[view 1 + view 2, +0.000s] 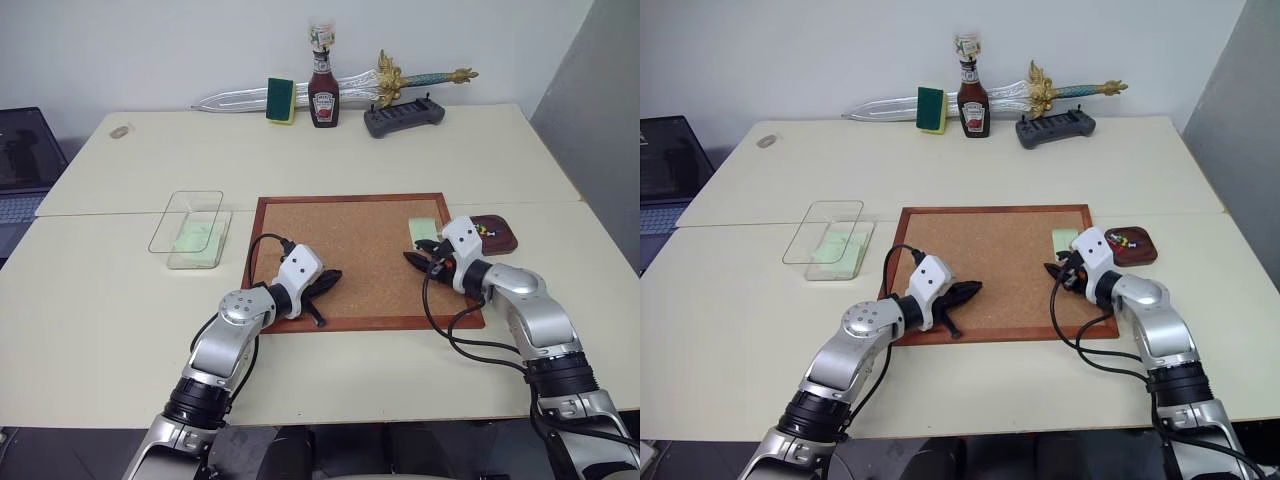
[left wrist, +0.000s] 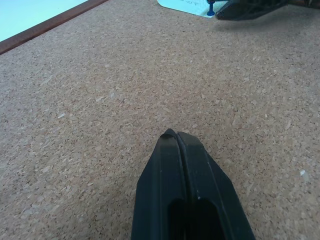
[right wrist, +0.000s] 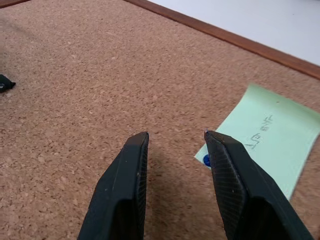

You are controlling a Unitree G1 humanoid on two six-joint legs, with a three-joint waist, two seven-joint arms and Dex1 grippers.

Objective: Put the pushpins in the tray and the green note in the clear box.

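Right gripper (image 3: 175,137) poised low over the corkboard (image 1: 350,255) near its right edge, fingers parted about halfway with nothing between them, bare cork showing in the gap. Beside one fingertip (image 3: 220,142), a blue pushpin (image 3: 206,160) stuck through the near corner of the green note (image 3: 265,140); whether fingertip and pin touch cannot be told. Note lying flat at the board's right side, faint handwriting on it, pinned to the cork. Just past the board's right frame, on the table, the tray (image 1: 503,243), dark reddish-brown, with a few small coloured pins (image 1: 484,232) lying inside. Left gripper (image 2: 176,135) fully closed, fingers pressed together and holding nothing, hovering over the lower left part of the corkboard and pointing across it toward the right gripper. Well to the left of the board, the clear box (image 1: 200,245), with a pale green slip (image 1: 192,238) seen through it. Along the far edge of the table (image 1: 150,290), a green-and-yellow sponge (image 1: 280,100) standing on edge, a ketchup bottle (image 1: 322,95) standing upright, a black controller (image 1: 403,118), and a toy sword (image 1: 350,88) leaning behind them. At far left, a laptop (image 1: 22,160).
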